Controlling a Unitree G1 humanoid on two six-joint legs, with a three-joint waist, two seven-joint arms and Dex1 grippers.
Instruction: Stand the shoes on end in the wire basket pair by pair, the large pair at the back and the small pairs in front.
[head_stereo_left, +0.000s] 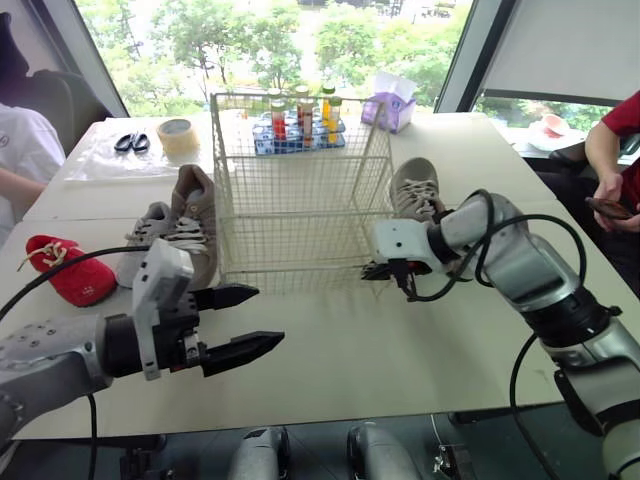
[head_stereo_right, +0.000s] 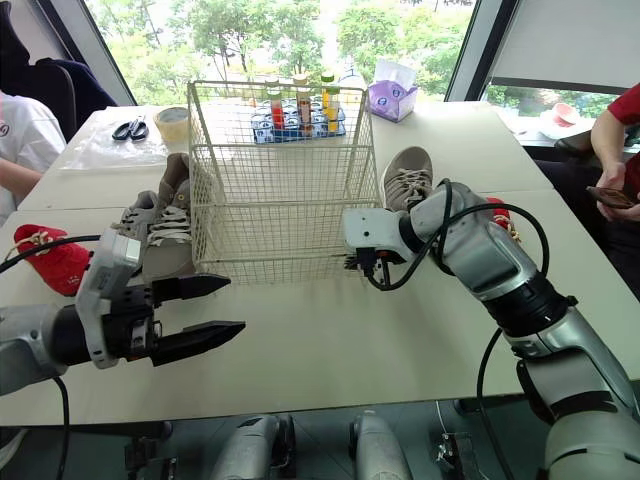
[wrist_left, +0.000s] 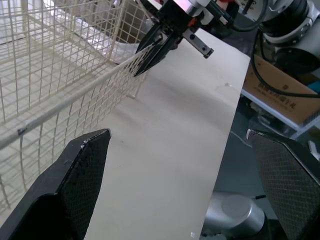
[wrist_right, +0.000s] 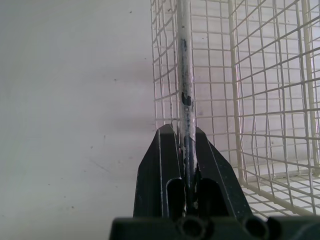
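The cream wire basket (head_stereo_left: 300, 200) stands mid-table with no shoe inside. My right gripper (head_stereo_left: 375, 270) is shut on the thick wire at the basket's near right top corner; the right wrist view shows the gripper (wrist_right: 185, 131) clamped on that wire (wrist_right: 183, 75). In front of the basket's left corner my left gripper (head_stereo_left: 245, 320) hovers open, holding nothing. One large and one smaller grey shoe (head_stereo_left: 190, 225) lie against the basket's left side, and a third grey shoe (head_stereo_left: 415, 190) lies on its right. A small red shoe (head_stereo_left: 70, 270) is at the far left; another red shoe (head_stereo_right: 500, 215) peeks from behind my right arm.
Behind the basket are a blue rack of bottles (head_stereo_left: 300, 125), a purple tissue box (head_stereo_left: 388, 105), a tape roll (head_stereo_left: 178, 135) and scissors (head_stereo_left: 131, 142). A person sits at the left edge (head_stereo_left: 20, 150), another holds a phone at the right (head_stereo_left: 610, 190).
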